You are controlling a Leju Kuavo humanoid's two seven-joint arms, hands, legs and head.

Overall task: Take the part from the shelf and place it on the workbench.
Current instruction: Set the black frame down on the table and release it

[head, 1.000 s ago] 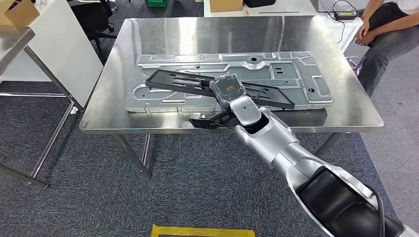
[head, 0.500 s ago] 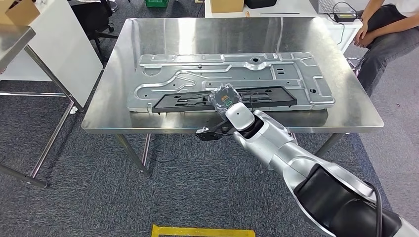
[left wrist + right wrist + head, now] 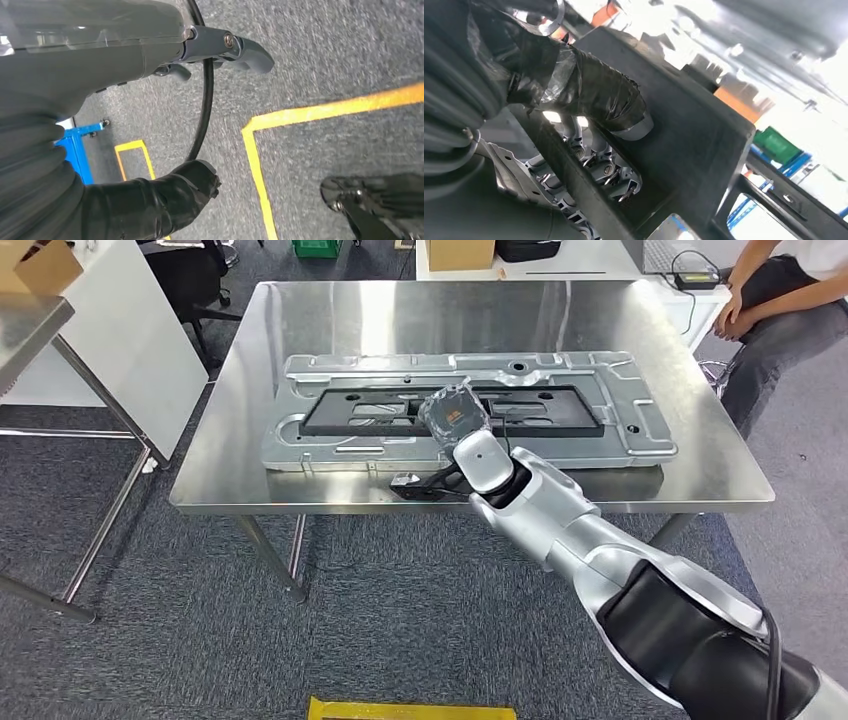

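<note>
One long black part (image 3: 450,408) lengthwise across workbench (image 3: 250,440), right robot hand (image 3: 455,418) gripping it.

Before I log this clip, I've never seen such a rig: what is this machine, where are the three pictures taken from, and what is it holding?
It is a humanoid robot with two silver arms. The wide picture is from its head, looking down at a steel workbench. A large grey metal panel lies on it, and a long black frame part lies on the panel. The right robot hand grips that frame near its middle. The close, dark picture comes from the right wrist and shows the thumb and fingers around the frame. The third, from the left wrist, shows the left robot hand over carpet, holding nothing.
</note>
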